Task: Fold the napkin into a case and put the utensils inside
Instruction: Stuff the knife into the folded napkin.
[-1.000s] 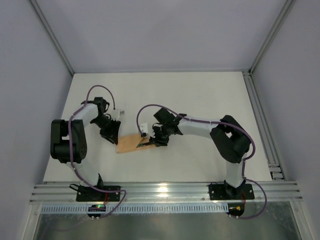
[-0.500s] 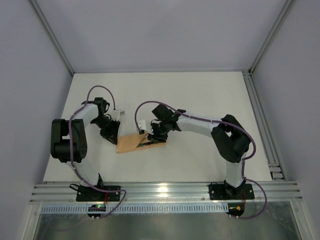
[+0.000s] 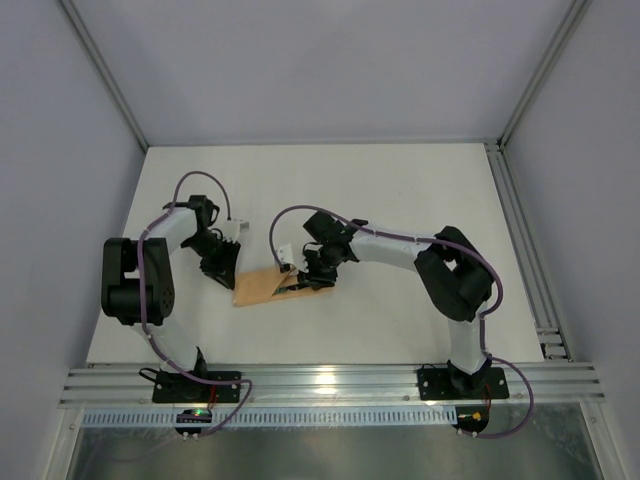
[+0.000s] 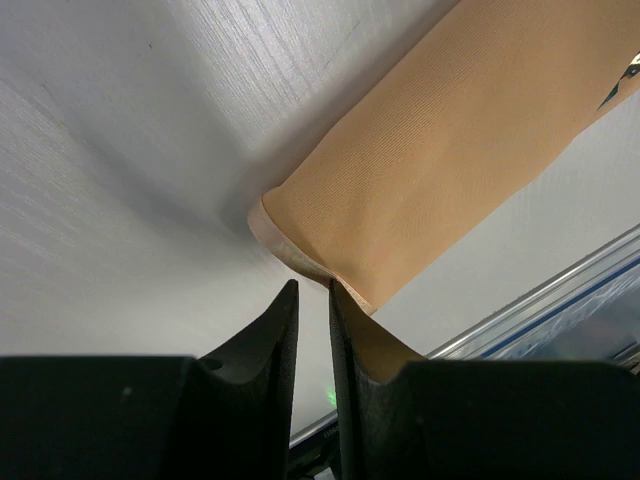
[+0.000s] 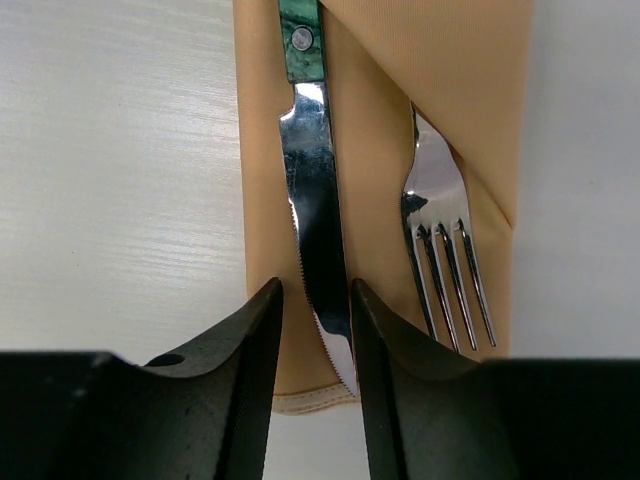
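The top view looks down from above and behind onto the whole table (image 3: 420, 190). Both wrist views sit close over the case (image 3: 268, 286) (image 4: 450, 150) (image 5: 380, 190), from opposite ends.

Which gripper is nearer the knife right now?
Right. The right gripper straddles the knife blade, jaws close on either side. The left gripper is at the far end of the case, closing on its corner.
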Controlling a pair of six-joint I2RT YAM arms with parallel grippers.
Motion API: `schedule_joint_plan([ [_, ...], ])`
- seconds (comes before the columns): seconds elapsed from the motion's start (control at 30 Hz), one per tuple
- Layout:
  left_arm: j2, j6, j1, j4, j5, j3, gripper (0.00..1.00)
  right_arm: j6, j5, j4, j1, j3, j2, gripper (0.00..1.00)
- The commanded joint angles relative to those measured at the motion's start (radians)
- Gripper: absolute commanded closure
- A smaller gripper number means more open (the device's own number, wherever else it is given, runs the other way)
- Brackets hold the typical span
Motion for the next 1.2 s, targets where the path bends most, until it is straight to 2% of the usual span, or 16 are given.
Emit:
schedule_joint_plan([
  [0.0, -0.01, 0.0, -0.005, 0.005, 0.026, -0.003, 0.8, 0.001, 0.022, -0.004, -0.005, 0.013, 0.019, 0.64],
  [0.17, -0.002, 0.011, -0.027, -0.001, 0.018, -0.006, 0.81, 0.01, 0.043, -0.016, -0.003, 0.041, 0.041, 0.67],
  [0.3, 0.01, 0.014, -0.028, -0.003, 0.012, -0.004, 0.86, 0.019, 0.047, -0.022, -0.003, 0.052, 0.044, 0.72],
  [0.47, 0.019, 0.017, -0.028, -0.008, 0.016, -0.001, 1.0, 0.056, 0.047, 0.001, -0.003, 0.053, 0.038, 0.76],
  [0.77, -0.007, 0.022, -0.03, 0.006, 0.035, -0.012, 1.0, 0.094, 0.025, 0.039, 0.014, 0.047, 0.047, 0.77],
  [1.17, -0.031, 0.027, -0.033, 0.015, 0.039, -0.02, 1.0, 0.099, 0.002, 0.026, 0.051, 0.154, 0.099, 0.77],
])
